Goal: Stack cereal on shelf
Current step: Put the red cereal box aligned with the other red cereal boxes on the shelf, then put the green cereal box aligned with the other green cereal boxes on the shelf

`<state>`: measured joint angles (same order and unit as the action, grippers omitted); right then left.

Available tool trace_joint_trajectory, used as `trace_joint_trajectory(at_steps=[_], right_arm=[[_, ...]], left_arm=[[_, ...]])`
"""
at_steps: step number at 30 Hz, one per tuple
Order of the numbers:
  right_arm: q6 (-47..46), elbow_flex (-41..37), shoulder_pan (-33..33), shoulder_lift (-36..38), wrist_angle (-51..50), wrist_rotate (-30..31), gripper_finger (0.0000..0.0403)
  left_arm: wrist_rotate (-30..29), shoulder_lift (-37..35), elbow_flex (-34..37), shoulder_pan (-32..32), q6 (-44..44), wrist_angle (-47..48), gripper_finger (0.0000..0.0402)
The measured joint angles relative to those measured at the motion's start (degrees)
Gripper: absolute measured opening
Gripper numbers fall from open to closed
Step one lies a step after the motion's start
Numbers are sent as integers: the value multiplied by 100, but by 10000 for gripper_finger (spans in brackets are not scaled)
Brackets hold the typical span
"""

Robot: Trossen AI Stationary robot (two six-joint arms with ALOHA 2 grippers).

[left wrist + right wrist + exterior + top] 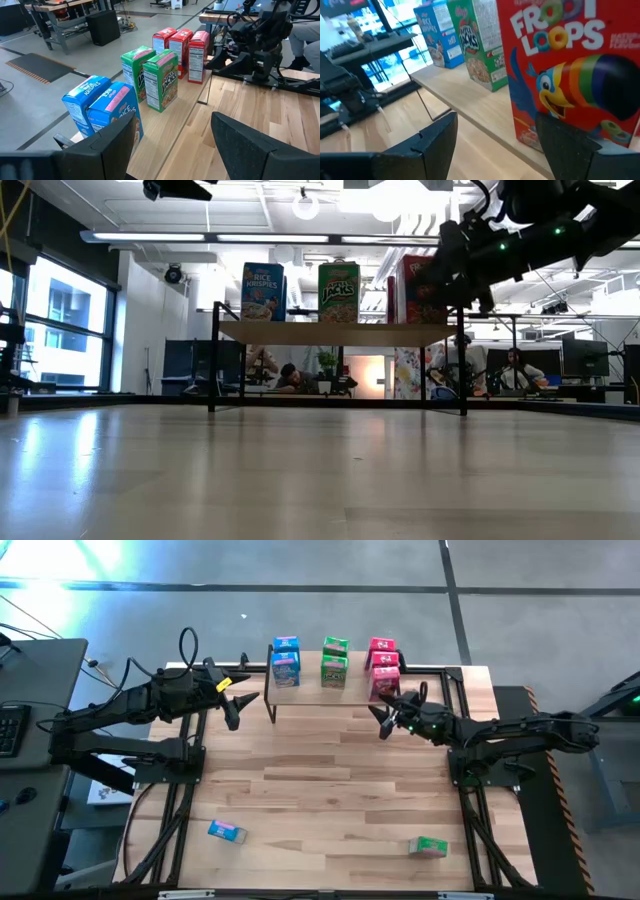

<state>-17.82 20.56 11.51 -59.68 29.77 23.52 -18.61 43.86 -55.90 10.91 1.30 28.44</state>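
Cereal boxes stand on the shelf point(350, 690): two blue point(286, 662), two green point(334, 660), three red point(382, 665). Off the shelf, well toward the table's near edge, lie a blue box point(227, 831) and a green box point(428, 846). Right gripper point(384, 717), fingers spread and empty, hovers just beside the shelf's red end; left gripper point(238, 706), also spread and empty, waits beside its blue end.

The blue rectangular cardboard cereal box point(263, 291) at the shelf's left end reads "RICE KRISPIES". The green cardboard cereal box point(339, 292) in the middle reads "APPLE JACKS"; the left wrist view shows "JACKS" running down its side. The pink-red cardboard cereal box point(572, 70) at the right end reads "FROOT LOOPS" in large white letters.
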Motion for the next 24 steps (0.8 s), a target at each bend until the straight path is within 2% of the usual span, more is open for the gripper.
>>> trace_joint_trajectory(at_steps=[3, 7, 17, 24], right_arm=[[5, 7, -22, 23, 96, -147, 260], [40, 370, -194, 165, -564, -422, 260], [363, 2526, -972, 190, -4599, -296, 260], [-544, 3723, -1499, 191, -6635, -293, 260]], left_arm=[[0, 0, 0, 1, 0, 0, 250], [0, 0, 0, 1, 0, -1, 250], [0, 0, 0, -1, 0, 1, 250], [-1, 0, 0, 1, 0, 1, 250]])
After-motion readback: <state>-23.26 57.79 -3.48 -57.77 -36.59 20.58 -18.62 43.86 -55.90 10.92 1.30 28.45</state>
